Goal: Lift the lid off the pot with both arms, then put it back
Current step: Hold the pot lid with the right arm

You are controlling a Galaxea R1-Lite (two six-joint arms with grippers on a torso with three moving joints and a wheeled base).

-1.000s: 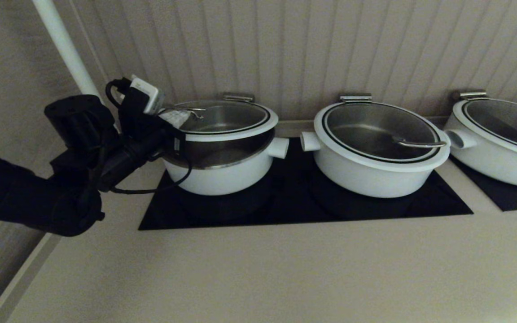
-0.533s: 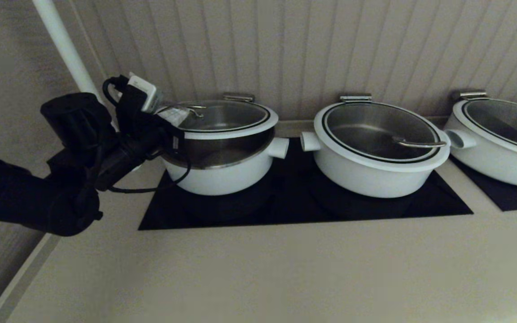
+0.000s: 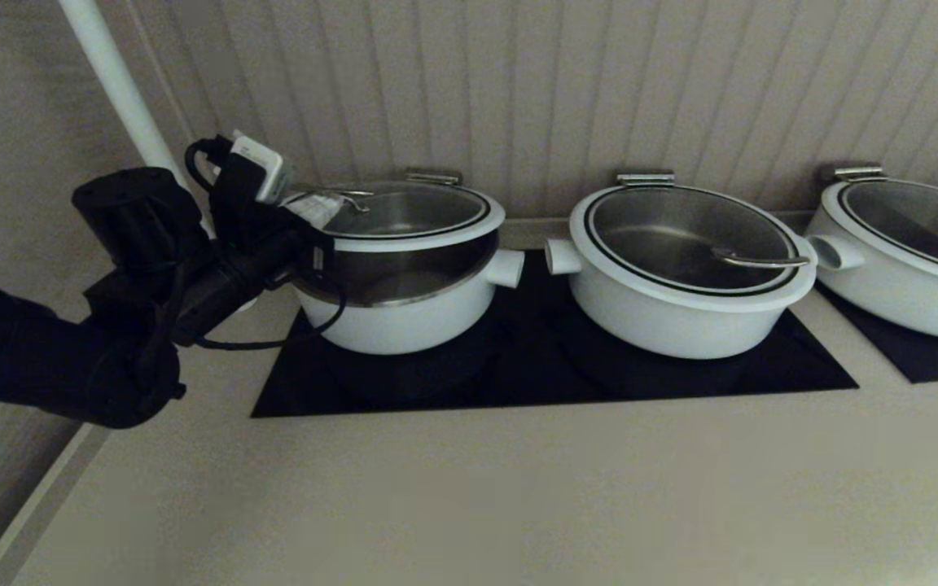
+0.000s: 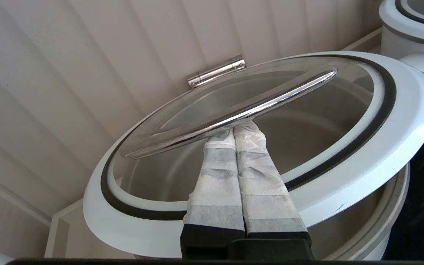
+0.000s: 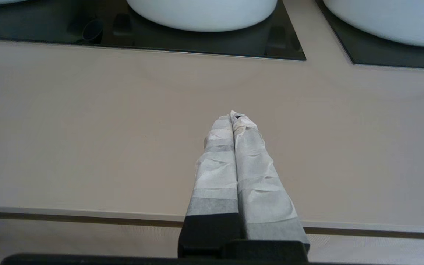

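The lid [image 3: 412, 213] is tilted up at its front side above the pot [image 3: 404, 321], still hinged at the rear [image 3: 432, 176]. My left gripper [image 3: 318, 213] is shut, and its fingertips sit under the lid's steel wire handle [image 3: 343, 196], propping it up. In the left wrist view the taped fingers [image 4: 215, 173] pass over the white rim [image 4: 399, 121] and touch the underside of the handle [image 4: 271, 101], with the pot's steel inside [image 4: 377, 224] below. My right gripper [image 5: 234, 117] is shut and empty above the bare counter, out of the head view.
Two like white pots stand to the right, the middle one [image 3: 681, 268] with its lid closed and the far one [image 3: 909, 252] at the edge. All sit on black cooktop panels [image 3: 550, 374]. A ribbed wall runs close behind. The counter's front edge [image 5: 87, 213] lies below my right gripper.
My left arm has stayed almost still under the handle. The lid stays tilted open at about the same height.
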